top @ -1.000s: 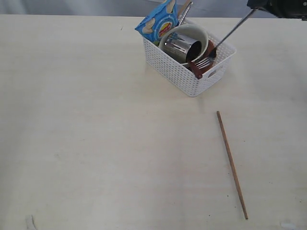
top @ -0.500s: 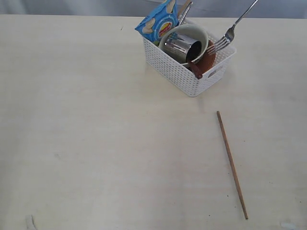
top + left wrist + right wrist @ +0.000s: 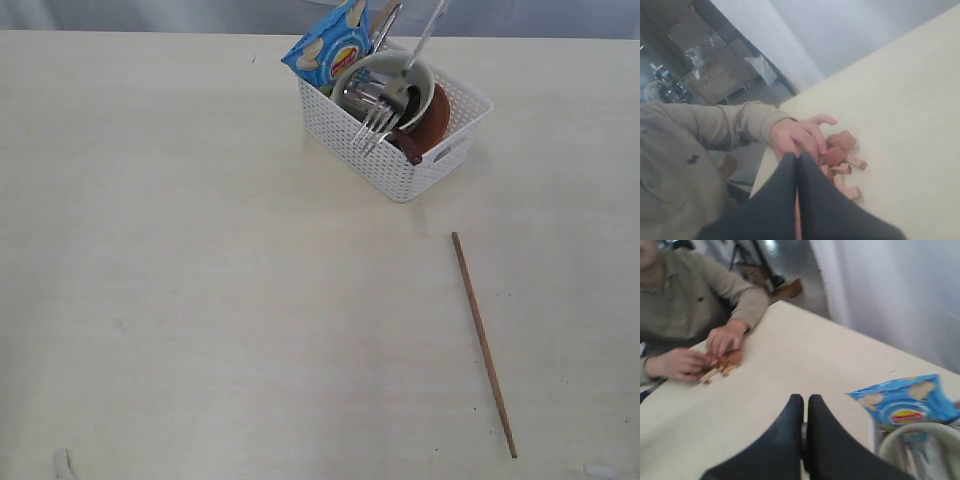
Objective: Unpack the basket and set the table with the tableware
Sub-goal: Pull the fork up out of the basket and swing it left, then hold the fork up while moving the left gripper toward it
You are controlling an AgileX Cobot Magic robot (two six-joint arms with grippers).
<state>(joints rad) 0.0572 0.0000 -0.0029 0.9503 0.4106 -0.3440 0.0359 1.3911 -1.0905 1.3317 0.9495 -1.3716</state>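
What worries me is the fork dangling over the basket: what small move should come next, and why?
Probably carry the fork sideways, clear of the basket, toward the open table to its left. The right end effector is shut on its handle, and its tines hang above the basket's contents.

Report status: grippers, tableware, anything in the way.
Left gripper shut, empty, near a person's hand and wooden blocks. Right gripper shut on steel fork, dangling over small white woven-look plastic basket. One wooden chopstick on pale table; nothing seen blocking.
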